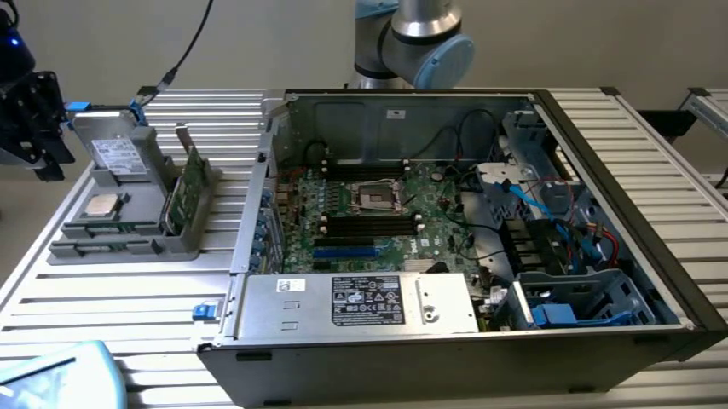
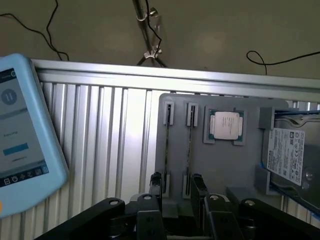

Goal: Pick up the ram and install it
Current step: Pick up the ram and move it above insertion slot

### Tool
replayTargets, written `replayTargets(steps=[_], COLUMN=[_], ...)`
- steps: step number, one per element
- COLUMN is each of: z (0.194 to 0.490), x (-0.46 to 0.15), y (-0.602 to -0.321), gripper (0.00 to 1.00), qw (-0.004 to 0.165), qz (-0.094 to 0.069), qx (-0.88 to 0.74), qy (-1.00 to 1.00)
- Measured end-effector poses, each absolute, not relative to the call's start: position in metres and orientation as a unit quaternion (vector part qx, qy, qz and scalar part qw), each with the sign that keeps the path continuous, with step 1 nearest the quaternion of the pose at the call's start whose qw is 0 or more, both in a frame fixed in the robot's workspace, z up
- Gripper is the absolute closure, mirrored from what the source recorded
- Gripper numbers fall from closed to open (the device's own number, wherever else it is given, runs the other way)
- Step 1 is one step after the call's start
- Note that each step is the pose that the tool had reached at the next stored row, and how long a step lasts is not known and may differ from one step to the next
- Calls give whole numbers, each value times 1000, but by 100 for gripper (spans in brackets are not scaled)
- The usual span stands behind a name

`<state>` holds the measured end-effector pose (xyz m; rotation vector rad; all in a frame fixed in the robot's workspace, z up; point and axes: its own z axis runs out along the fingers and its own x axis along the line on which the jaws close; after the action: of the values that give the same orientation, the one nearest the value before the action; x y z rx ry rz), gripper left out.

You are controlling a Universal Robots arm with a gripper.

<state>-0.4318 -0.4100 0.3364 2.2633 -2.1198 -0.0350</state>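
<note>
While the black gripper [image 2: 176, 181] hovers at the grey plastic tray [image 1: 170, 247], jaws apart and empty, the thin dark-green ram stick [image 2: 189, 150] stands edge-up in its slot beside the square silver processor chip [image 1: 104, 204]. Tall green card [image 1: 187, 192] walls the tray's case side. Open black computer case [image 1: 455, 375] on the exterior view's right, black memory slots [image 1: 370, 223] open above.
</note>
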Motion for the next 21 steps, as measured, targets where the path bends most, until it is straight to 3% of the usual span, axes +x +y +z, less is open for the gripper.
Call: replayTargets(steps=[21], z=[298], x=[-432], y=[-420], gripper=[63], qw=[16], qz=[-15], qx=[730], qy=[-683])
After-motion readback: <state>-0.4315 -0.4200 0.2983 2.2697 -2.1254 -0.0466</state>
